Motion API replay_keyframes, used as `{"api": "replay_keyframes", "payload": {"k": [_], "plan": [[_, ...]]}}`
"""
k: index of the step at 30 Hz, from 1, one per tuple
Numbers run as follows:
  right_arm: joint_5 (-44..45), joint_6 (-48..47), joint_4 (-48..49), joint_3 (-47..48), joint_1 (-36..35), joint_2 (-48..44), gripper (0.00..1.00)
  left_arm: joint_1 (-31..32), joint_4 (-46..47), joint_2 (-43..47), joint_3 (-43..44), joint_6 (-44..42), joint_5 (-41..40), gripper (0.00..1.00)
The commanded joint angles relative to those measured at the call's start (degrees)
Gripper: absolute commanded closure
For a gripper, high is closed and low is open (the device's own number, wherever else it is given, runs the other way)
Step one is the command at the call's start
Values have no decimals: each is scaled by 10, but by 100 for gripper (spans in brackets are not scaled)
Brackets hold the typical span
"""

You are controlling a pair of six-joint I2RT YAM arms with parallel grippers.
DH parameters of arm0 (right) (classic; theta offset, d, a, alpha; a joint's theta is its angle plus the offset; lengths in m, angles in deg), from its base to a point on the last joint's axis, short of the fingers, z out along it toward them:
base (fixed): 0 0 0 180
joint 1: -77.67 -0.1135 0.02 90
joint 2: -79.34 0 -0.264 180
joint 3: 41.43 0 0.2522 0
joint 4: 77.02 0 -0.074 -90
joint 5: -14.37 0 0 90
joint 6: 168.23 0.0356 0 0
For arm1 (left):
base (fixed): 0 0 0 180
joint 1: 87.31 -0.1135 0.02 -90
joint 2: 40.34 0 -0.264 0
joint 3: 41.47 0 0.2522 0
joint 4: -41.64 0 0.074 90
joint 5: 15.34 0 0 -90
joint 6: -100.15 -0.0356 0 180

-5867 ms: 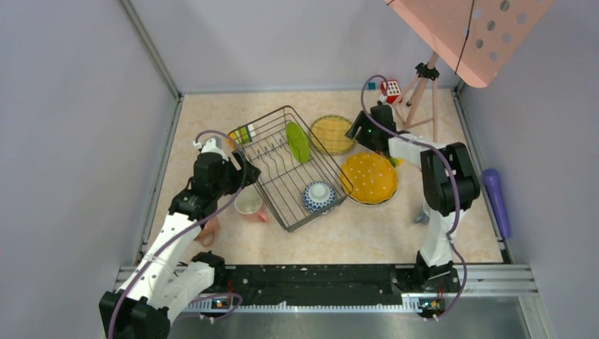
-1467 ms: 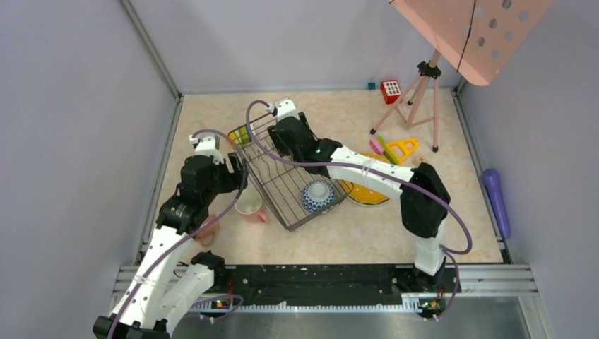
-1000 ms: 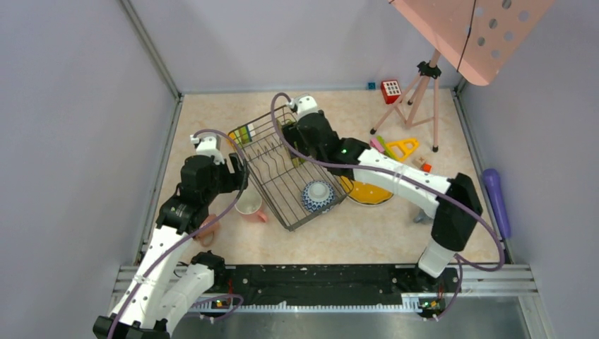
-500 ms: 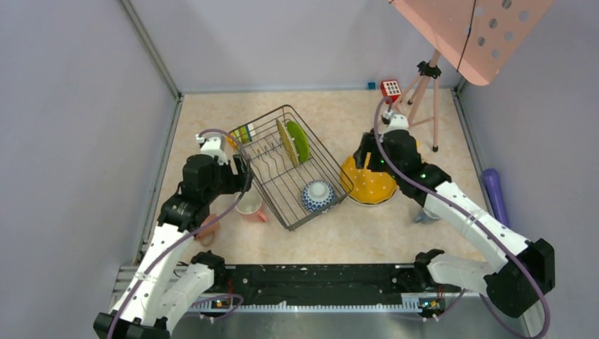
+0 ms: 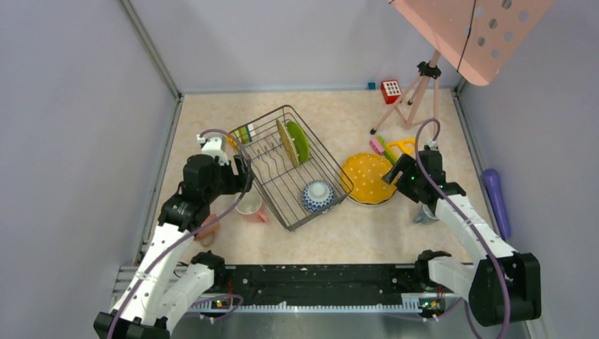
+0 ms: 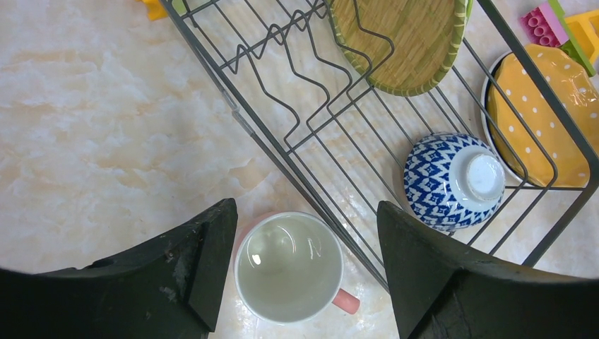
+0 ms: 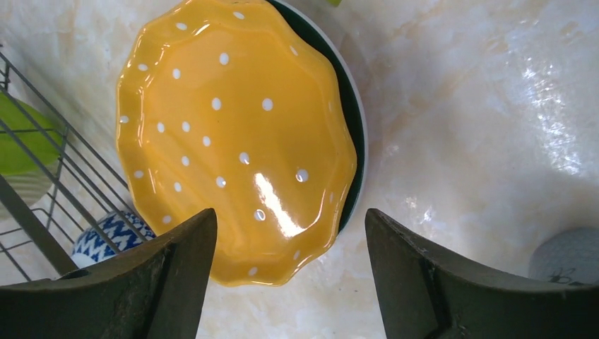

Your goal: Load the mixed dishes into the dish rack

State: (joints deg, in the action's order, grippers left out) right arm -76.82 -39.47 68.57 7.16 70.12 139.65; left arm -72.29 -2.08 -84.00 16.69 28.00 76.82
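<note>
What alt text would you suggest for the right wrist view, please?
A yellow-orange dotted plate lies on a second plate on the marbled table, framed by the open right hand. At left, a corner of the dish rack holds a blue-white patterned bowl and a lime green plate.

No legible text, label, brand, number or sign recorded; small red cube with white squares (image 5: 390, 87), one o'clock, too small to read.
</note>
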Motion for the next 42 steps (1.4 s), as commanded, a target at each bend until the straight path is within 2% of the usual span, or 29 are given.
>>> {"api": "replay_keyframes", "payload": {"k": [1, 5, 14, 17, 22, 30, 33, 37, 39, 41, 42], "plan": [[-4, 39, 17, 4, 5, 9, 30, -3, 30, 2, -4, 0, 10, 23], [-10, 59, 36, -3, 5, 18, 48, -3, 30, 1, -4, 0, 10, 23], [49, 72, 0, 20, 5, 72, 50, -3, 30, 2, -4, 0, 8, 23], [47, 71, 15, 9, 5, 77, 50, -3, 30, 2, -5, 0, 8, 23], [29, 74, 42, 4, 6, 92, 65, -3, 31, -1, -5, 0, 7, 23], [26, 77, 48, 13, 6, 110, 69, -3, 30, -2, -4, -1, 4, 23], [19, 78, 60, 10, 5, 125, 76, -4, 30, -2, -3, -1, 4, 23], [14, 73, 71, 10, 4, 150, 77, -4, 30, -3, -4, -1, 5, 23], [1, 70, 67, 14, 5, 157, 82, -5, 30, -3, -4, -2, 5, 23], [8, 66, 49, 26, 5, 152, 97, -5, 30, -4, -4, -4, 5, 23], [16, 65, 39, 32, 5, 144, 100, -4, 30, -5, -4, -5, 6, 23]]}}
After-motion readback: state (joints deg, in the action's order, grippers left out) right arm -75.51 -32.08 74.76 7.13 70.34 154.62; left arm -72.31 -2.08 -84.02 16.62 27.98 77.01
